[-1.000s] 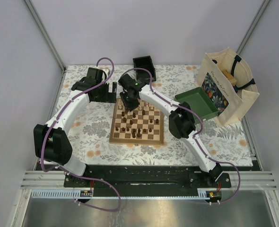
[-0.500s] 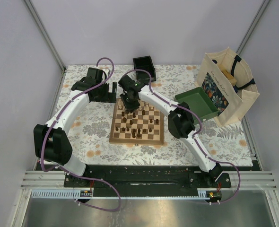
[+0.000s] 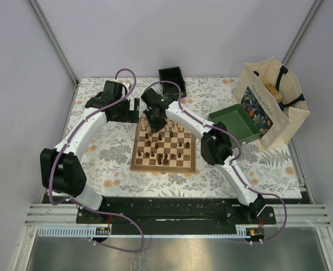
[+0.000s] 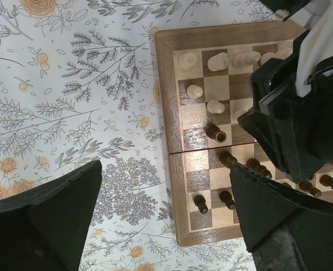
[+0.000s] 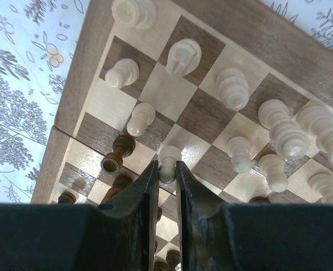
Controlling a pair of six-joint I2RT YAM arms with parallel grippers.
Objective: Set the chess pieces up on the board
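Behind your right end effector (image 5: pixel 166 165) and off to both its sides stand plain pale lilac walls (image 3: pixel 172 34), with silver frame posts (image 3: pixel 53 42) at the corners. Beneath it lies a flower-patterned table (image 3: pixel 104 147); well to its near side, a brushed metal sheet (image 3: pixel 172 254).

Little can be read here. In the left wrist view, a short run of white capital letters stands on the black housing of the right arm (image 4: pixel 307 130), at the right edge of the picture. The letters run sideways and are cut off by the frame, and only something like "MMA" can be made out, not a whole word. In the top view, the cream tote bag (image 3: pixel 274 101) on the tabletop (image 3: pixel 99 141) carries a line of small dark print above its floral panel (image 3: pixel 255 110). That print is too small to read.
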